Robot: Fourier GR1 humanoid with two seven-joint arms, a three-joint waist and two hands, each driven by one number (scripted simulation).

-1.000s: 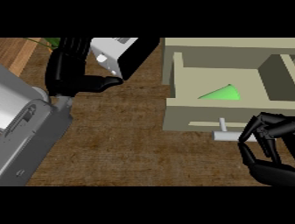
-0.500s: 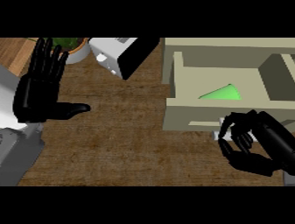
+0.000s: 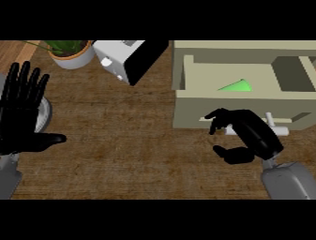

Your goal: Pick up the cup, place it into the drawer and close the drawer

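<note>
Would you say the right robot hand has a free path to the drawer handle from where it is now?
Probably yes: the right robot hand sits at the drawer front, beside the handle, with nothing visible between them.

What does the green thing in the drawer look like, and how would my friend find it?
Look at the big beige drawer standing open at the upper right of the wooden counter. On its pale floor, near the middle, lies the green thing, shaped like a triangle. It is the only bright green shape in there; the potted plant far off at the upper left is darker and leafy.
</note>
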